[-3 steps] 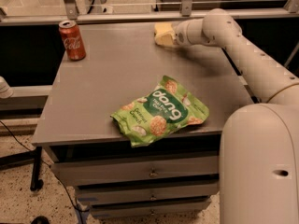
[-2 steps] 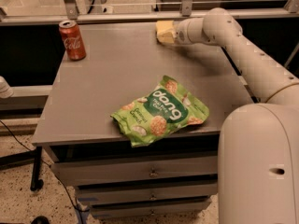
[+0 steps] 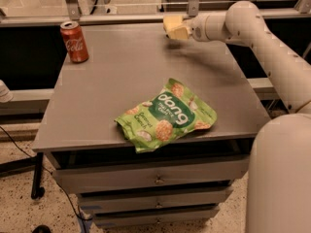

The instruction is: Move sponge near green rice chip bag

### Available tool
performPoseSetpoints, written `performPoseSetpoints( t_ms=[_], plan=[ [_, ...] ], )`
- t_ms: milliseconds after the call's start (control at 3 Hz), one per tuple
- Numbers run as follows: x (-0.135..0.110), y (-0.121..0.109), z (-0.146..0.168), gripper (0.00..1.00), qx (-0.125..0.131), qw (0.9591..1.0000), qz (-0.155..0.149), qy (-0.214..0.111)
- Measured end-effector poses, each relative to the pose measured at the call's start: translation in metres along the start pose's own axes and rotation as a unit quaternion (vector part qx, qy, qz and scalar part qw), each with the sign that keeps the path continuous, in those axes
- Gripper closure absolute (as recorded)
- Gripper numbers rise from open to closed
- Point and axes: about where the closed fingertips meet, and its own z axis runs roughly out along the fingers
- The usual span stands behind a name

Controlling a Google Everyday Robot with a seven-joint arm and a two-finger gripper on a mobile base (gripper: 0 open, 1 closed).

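The green rice chip bag [image 3: 167,114] lies flat near the front edge of the grey table [image 3: 112,76], its "dang" lettering facing up. My gripper [image 3: 178,29] reaches in from the right over the table's far edge. It is shut on the pale yellow sponge [image 3: 170,24] and holds it slightly above the tabletop, with a shadow beneath. The sponge is far behind the bag, toward the back right.
A red cola can [image 3: 74,41] stands upright at the table's back left corner. My white arm [image 3: 274,57] runs along the right side. A rail [image 3: 121,17] crosses behind the table. Drawers [image 3: 155,178] sit below the front edge.
The gripper with the sponge has risen a little from the tabletop at the back. The bag and the can have not moved.
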Motion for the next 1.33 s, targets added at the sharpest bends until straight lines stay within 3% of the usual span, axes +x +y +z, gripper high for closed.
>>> performPoseSetpoints(
  t_ms=[333, 667, 1000, 1333],
  plan=[
    [-0.016, 0.019, -0.038, 1.0, -0.042, 0.9989, -0.009, -0.017],
    [-0.023, 0.048, -0.08, 1.0, -0.105, 0.9939, -0.022, -0.024],
    [-0.015, 0.079, -0.118, 1.0, -0.162, 0.9861, -0.03, -0.018],
    [0.006, 0.108, -0.156, 1.0, -0.228, 0.9731, -0.033, 0.004]
  ],
)
